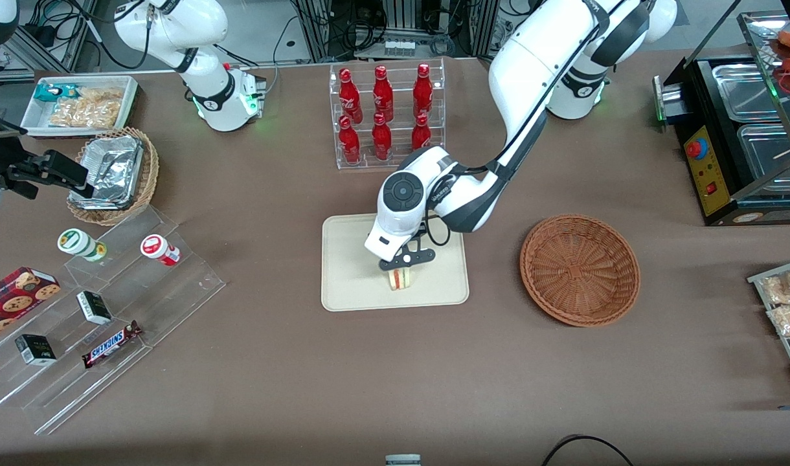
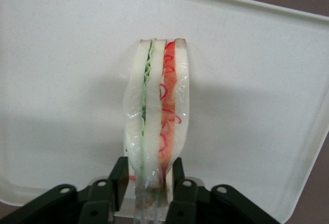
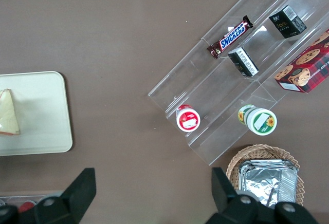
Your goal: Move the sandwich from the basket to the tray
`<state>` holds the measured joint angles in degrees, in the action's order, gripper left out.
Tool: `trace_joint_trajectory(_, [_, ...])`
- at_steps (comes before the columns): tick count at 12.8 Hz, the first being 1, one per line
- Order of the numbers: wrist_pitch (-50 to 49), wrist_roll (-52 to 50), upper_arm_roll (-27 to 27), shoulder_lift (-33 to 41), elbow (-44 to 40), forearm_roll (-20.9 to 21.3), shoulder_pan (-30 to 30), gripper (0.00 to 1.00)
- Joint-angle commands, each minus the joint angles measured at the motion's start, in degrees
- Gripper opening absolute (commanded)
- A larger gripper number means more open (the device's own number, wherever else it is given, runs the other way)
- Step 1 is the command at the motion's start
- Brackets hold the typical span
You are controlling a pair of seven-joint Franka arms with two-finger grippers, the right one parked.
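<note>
The sandwich (image 1: 400, 278) is a pale wedge with green and red filling. It stands on edge on the cream tray (image 1: 349, 285), near the tray edge nearest the front camera. My left gripper (image 1: 405, 262) is right above it. In the left wrist view the fingers (image 2: 119, 175) sit on either side of the sandwich's (image 2: 157, 111) wrapped narrow end and press it, with the tray (image 2: 61, 80) under it. The right wrist view shows the sandwich (image 3: 8, 114) on the tray (image 3: 46, 111). The reddish-brown basket (image 1: 579, 268) is empty, beside the tray toward the working arm's end.
A clear rack of red bottles (image 1: 385, 113) stands farther from the front camera than the tray. A clear stepped shelf with snacks (image 1: 103, 304) and a tan basket of foil containers (image 1: 113, 175) lie toward the parked arm's end. A black food warmer (image 1: 738, 136) stands at the working arm's end.
</note>
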<state>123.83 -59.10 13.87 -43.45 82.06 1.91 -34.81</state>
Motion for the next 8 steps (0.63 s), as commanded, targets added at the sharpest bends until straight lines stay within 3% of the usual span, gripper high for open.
trace_joint_trajectory(1, [-1.1, -1.0, 0.0, 2.0, -1.2, -0.5, -0.2, 1.0])
trace_joint_trajectory(6, [-10.7, 0.1, -1.1, 9.1, -0.5, 0.5, 1.3, 1.0])
trace_joint_trajectory(8, [-16.3, 6.1, -3.1, 11.1, 0.3, 0.8, 2.9, 1.0])
